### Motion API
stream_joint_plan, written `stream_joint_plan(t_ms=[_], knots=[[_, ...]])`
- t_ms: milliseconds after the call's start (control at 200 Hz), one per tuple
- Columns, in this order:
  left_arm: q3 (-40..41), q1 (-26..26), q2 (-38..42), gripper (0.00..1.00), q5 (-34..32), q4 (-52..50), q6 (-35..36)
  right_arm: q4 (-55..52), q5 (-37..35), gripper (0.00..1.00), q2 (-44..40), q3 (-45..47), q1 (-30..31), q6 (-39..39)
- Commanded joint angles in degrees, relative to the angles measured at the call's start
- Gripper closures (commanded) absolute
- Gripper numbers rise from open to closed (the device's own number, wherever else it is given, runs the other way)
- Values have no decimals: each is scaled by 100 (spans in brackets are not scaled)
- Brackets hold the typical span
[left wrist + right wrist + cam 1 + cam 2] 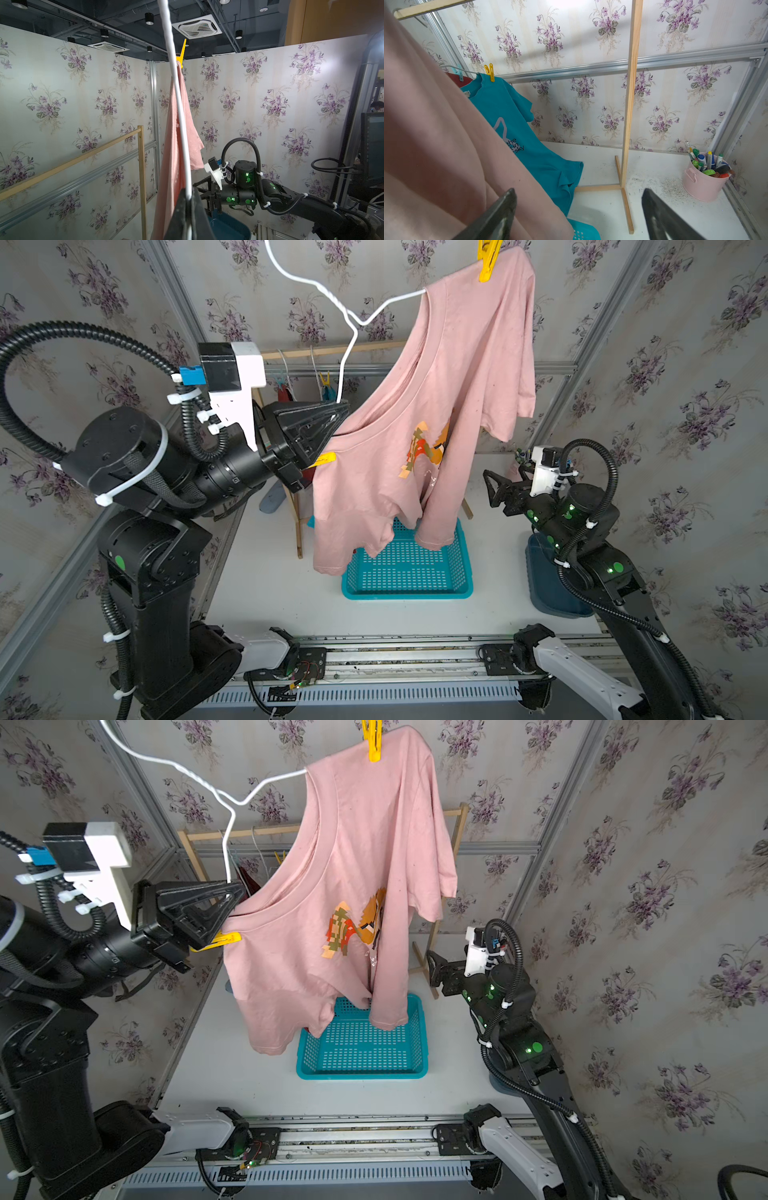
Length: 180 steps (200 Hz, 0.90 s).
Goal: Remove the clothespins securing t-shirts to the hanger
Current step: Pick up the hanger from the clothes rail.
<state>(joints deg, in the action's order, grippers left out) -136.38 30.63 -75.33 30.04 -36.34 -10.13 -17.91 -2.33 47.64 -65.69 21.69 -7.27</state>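
A pale pink t-shirt (436,414) with a pixel print hangs from a tilted white wire hanger (345,315), held up in the air. My left gripper (343,407) is shut on the hanger's wire at its low end, as the left wrist view shows at the hanger (188,193). One yellow clothespin (488,263) pins the raised shoulder. Another yellow clothespin (325,459) sits just below my left gripper. My right gripper (578,193) is open and empty, low beside the pink t-shirt (436,145). On the rack behind hang a turquoise t-shirt (517,128) with a yellow clothespin (490,72) and a dark red t-shirt (453,77) with a light blue clothespin (459,72).
A teal perforated basket (461,572) lies on the table under the shirt's hem. A wooden rack (324,350) stands at the back. A dark blue bin (548,589) sits under the right arm. A pink bucket of markers (704,182) is in the far right corner.
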Motion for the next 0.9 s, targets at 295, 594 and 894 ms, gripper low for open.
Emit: stream_joint_plan(t_ms=[295, 594, 894], knots=[[8, -7, 90, 100, 177, 900, -560, -75, 55, 9, -201, 19, 0, -47], [321, -9, 281, 100, 113, 927, -748, -163, 66, 9, -255, 34, 1, -82], [1618, -7, 670, 100, -811, -293, 1063, -185, 380, 10, -207, 253, 0, -68]])
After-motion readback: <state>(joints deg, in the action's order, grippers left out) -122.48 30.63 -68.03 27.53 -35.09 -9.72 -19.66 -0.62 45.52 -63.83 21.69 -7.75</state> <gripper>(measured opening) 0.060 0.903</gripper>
